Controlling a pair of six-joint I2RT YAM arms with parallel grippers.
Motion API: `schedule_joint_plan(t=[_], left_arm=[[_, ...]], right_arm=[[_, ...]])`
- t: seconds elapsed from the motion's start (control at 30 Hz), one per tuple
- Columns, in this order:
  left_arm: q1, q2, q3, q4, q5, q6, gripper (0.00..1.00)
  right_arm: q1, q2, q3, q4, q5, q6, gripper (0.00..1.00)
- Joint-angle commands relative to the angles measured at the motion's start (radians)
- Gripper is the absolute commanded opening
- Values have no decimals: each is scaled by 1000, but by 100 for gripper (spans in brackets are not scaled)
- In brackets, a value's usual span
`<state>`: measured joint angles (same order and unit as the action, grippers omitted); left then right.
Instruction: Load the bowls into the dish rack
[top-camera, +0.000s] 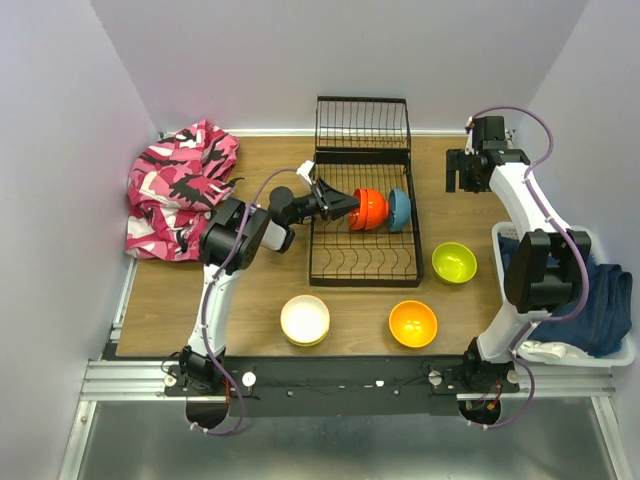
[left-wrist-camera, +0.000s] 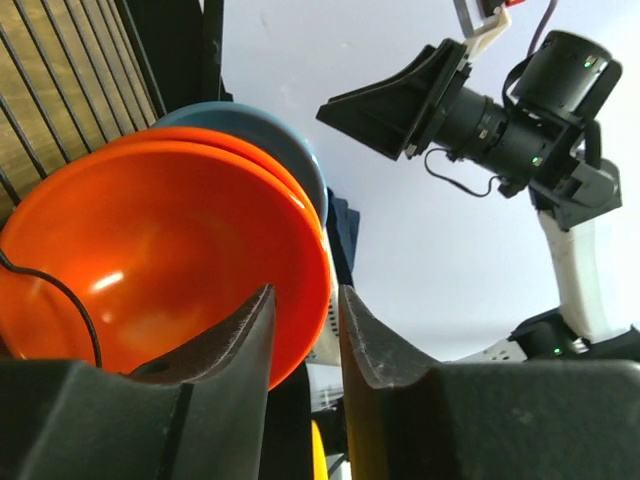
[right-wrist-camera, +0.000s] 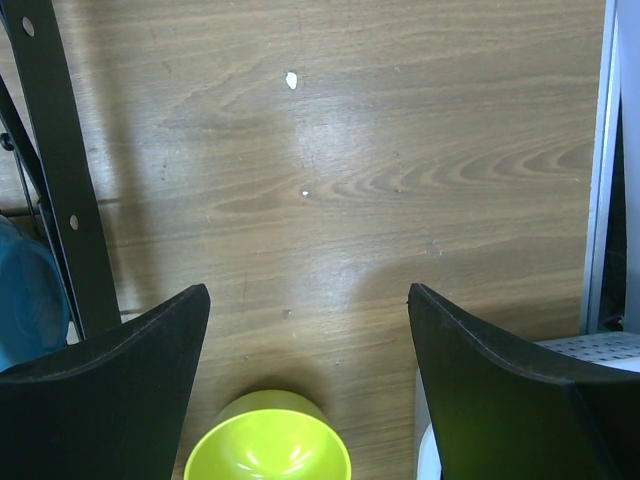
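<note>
**Three racked, more waiting**

Shows left gripper (left-wrist-camera: 305, 292), jaws slightly parted, astride rim of orange-red bowl (top-camera: 368, 208) standing on edge beside blue bowl (top-camera: 399, 209) in dish rack (top-camera: 360, 265). Puts lime green bowl (right-wrist-camera: 268, 440) on table (top-camera: 250, 300) in line with right gripper (right-wrist-camera: 308, 290), spread wide and empty, likely the nearer arm.

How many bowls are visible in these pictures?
6. Two red bowls and a blue bowl stand in the rack. On the table: a green bowl, a white bowl, an orange bowl. More may be nested, hidden.
</note>
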<state>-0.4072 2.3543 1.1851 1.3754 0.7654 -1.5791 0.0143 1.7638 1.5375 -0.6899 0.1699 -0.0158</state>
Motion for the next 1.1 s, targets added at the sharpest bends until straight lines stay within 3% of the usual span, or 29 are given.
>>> schedule_joint_plan(t=[0.0, 0.3, 0.53, 0.6, 0.67, 0.7, 0.73, 0.77, 0.8, 0.83, 0.93, 1.07], left_arm=[[27, -78, -36, -36, 18, 125, 43], [119, -259, -150, -324, 75, 336, 48], [145, -367, -136, -344, 199, 392, 49], [145, -435, -139, -410, 235, 514, 49], [139, -565, -127, -696, 275, 719, 50], [133, -611, -110, -840, 278, 1006, 51], [125, -688, -84, -1168, 275, 1165, 51], [99, -720, -12, -1341, 238, 1321, 51], [85, -751, 20, -1486, 223, 1619, 51], [67, -803, 50, -1706, 206, 1733, 51], [-46, -889, 125, -1997, 74, 2139, 52], [-250, -925, 160, -2113, -104, 2318, 55]], right_arm=[[9, -15, -5, -2, -24, 13, 88], [9, -50, -30, 1, -38, 13, 89], [9, -92, -25, -2, -20, 7, 90], [9, -121, -27, 6, 12, 0, 90], [9, -144, -43, 19, 22, 2, 91], [9, -156, -50, 38, 16, 5, 91], [7, -179, -54, 47, 13, 10, 91], [9, -188, -59, 53, 8, 13, 91], [9, -201, -57, 56, -7, 14, 91], [9, -216, -54, 53, -13, 14, 91], [9, -239, -48, 46, -43, 37, 91], [9, -289, -17, 12, -96, 27, 92]])
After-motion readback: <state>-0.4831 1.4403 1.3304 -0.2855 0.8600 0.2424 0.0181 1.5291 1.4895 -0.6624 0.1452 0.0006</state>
